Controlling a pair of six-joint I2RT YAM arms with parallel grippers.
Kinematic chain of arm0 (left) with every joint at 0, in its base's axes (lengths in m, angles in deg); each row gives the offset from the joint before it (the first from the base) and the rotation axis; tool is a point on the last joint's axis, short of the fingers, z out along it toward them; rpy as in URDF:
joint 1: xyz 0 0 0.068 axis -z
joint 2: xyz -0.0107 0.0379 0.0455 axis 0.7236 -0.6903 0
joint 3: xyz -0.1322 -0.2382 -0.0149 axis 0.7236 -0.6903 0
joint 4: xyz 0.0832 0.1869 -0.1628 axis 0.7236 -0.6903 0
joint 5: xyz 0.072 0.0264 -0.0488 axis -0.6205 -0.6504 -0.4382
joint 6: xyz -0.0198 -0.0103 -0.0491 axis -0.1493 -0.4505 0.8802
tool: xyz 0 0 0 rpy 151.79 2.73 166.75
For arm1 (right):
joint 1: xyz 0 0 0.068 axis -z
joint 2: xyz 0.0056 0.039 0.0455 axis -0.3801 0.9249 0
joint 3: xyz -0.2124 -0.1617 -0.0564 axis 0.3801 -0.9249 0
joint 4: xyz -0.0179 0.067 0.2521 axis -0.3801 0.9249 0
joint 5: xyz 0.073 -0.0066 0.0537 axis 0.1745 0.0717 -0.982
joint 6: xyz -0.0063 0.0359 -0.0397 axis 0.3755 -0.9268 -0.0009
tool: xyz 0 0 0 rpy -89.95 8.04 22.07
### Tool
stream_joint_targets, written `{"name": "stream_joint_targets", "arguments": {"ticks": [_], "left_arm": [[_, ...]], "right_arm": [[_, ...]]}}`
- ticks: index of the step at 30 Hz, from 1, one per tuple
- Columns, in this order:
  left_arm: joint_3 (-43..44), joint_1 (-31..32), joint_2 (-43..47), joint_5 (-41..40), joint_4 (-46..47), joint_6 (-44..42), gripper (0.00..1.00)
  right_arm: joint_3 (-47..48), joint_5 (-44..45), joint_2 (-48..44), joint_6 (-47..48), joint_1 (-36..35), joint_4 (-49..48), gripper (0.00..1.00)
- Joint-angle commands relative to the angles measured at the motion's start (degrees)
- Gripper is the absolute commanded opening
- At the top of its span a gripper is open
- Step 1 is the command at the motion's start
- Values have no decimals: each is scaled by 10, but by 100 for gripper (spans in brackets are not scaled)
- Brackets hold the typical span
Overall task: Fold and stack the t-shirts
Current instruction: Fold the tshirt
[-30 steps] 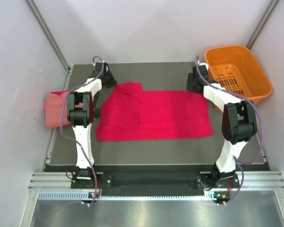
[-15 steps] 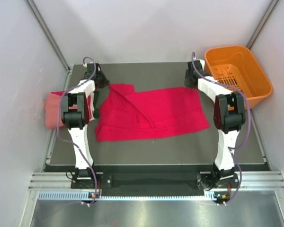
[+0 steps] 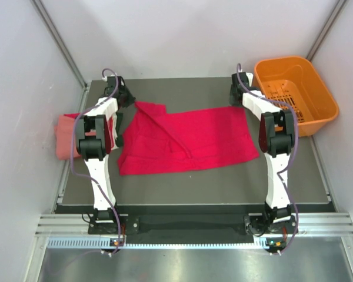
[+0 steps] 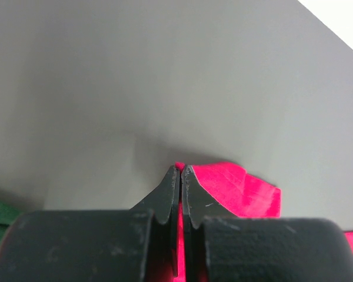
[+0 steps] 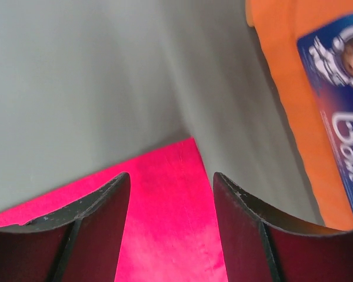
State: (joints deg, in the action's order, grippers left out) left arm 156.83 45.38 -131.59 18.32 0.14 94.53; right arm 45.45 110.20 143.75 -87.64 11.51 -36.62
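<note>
A crimson red t-shirt (image 3: 191,141) lies spread across the dark table (image 3: 182,188); its far left corner is lifted and folded over. At that corner my left gripper (image 3: 125,98) is shut on the cloth. In the left wrist view the left gripper (image 4: 180,170) pinches a thin strip of the red t-shirt (image 4: 247,188) between closed jaws. My right gripper (image 3: 239,97) hangs open over the shirt's far right corner. In the right wrist view the red t-shirt (image 5: 170,205) lies flat between the spread jaws of the right gripper (image 5: 172,179). A folded salmon pink t-shirt (image 3: 65,141) sits at the table's left edge.
An orange plastic basket (image 3: 294,91) stands at the back right, close beside the right arm; its wall and blue label (image 5: 341,100) fill the right side of the right wrist view. A bit of green cloth (image 4: 0,211) shows at the left wrist view's lower left. Pale walls enclose the table.
Both grippers have moved toward the table's far edge. The left one has drawn the shirt's far left corner back and left. The right arm has come down, still close beside the basket.
</note>
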Motion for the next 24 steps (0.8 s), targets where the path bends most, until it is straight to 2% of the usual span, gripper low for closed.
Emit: {"name": "stream_joint_targets", "arguments": {"ticks": [1,6,12,13,14,16,17,18,20,24], "left_arm": [[30,-3,7,2,17,-3,0],[42,-1,-2,6,10,-4,0],[59,7,-13,1,-1,-8,0],[60,7,-14,0,0,-8,0],[61,7,-14,0,-3,-8,0],[64,7,-15,0,-2,-9,0],[65,23,-16,-2,-5,-11,0],[69,24,-18,-4,-7,-14,0],[74,28,-21,-5,-14,-20,0],[107,31,-42,1,-31,-27,0]], "right_arm": [[60,10,20,3,12,27,59],[118,-33,66,-7,27,80,57],[118,-59,71,-11,37,96,48],[122,-62,73,-11,39,100,45],[122,-69,74,-11,40,103,37],[119,-73,74,-11,40,102,27],[119,-75,72,-11,40,96,12],[117,-76,68,-12,40,92,7],[119,-74,67,-10,40,89,0],[128,-55,53,-8,40,89,0]]}}
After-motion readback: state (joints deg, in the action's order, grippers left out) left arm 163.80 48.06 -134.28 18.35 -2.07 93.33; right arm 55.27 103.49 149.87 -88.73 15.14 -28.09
